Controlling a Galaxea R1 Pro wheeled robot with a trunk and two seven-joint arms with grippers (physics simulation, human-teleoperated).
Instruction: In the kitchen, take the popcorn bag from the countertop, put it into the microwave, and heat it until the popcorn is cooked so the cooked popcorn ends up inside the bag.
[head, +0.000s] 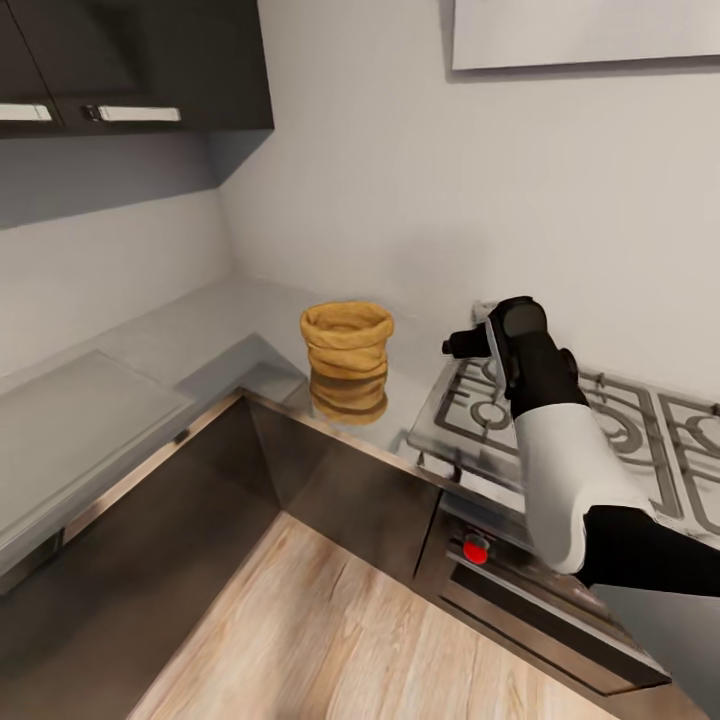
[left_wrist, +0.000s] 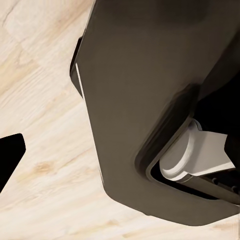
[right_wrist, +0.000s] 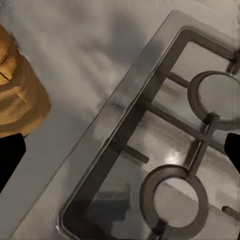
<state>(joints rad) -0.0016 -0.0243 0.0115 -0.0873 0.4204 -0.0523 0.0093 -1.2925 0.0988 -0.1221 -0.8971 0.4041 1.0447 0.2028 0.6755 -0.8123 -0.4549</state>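
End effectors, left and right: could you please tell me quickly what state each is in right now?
Left end effector: cannot be told.
Right end effector: open and empty, above the gas hob, beside the popcorn bag.

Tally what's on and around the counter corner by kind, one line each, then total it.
Popcorn bag: 1
Gas hob: 1
Countertop: 1
Red oven knob: 1
Right gripper, beside the bag and apart from it: 1
Wall cabinet: 1
Total: 6
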